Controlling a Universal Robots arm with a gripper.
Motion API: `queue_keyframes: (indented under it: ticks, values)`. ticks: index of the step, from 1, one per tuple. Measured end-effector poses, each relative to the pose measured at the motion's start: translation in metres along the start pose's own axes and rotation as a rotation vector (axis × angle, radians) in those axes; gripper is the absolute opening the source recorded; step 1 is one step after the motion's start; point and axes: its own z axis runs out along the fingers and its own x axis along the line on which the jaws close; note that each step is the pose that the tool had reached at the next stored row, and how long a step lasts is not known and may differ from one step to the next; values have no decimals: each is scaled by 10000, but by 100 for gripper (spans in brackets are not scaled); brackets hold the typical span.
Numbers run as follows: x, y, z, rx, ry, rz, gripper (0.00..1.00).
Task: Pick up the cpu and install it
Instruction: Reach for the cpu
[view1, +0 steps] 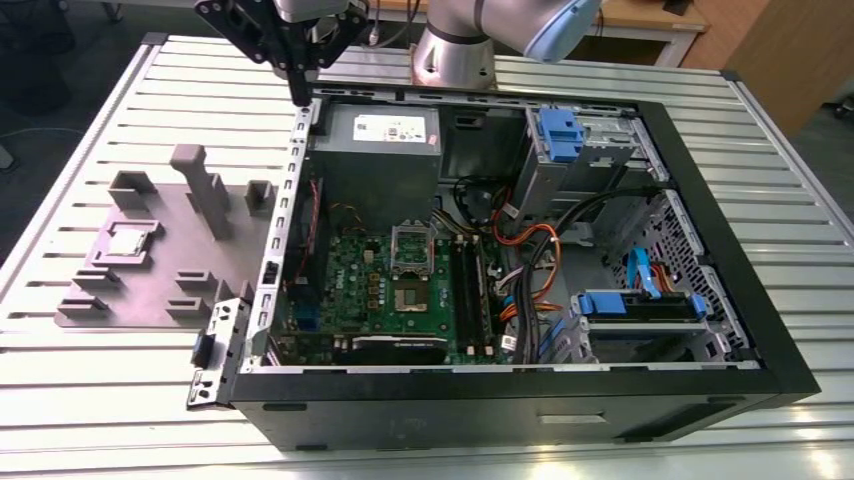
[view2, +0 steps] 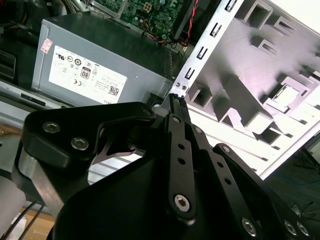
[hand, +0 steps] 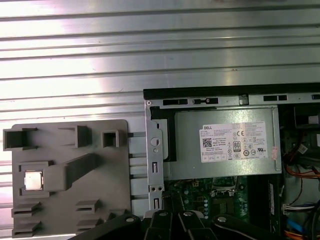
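Closed together and empty, my fingers (view2: 178, 145) hang above a corner of the case (view1: 534, 410). The cpu (hand: 33, 180) lies in a recess near the grey holder's (hand: 107, 175) edge away from the case. It looks thin, light and fragile, so I would pinch its side edges.

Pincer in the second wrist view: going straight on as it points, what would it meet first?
Probably the case's silver frame edge, beside the grey power supply; the pincer tip hangs just over it, though depth is unclear.
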Motion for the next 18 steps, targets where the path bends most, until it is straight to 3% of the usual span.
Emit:
queue_keyframes:
  ticks: [18]
  values:
    - [45, -4, 1, 0, 0, 0, 11]
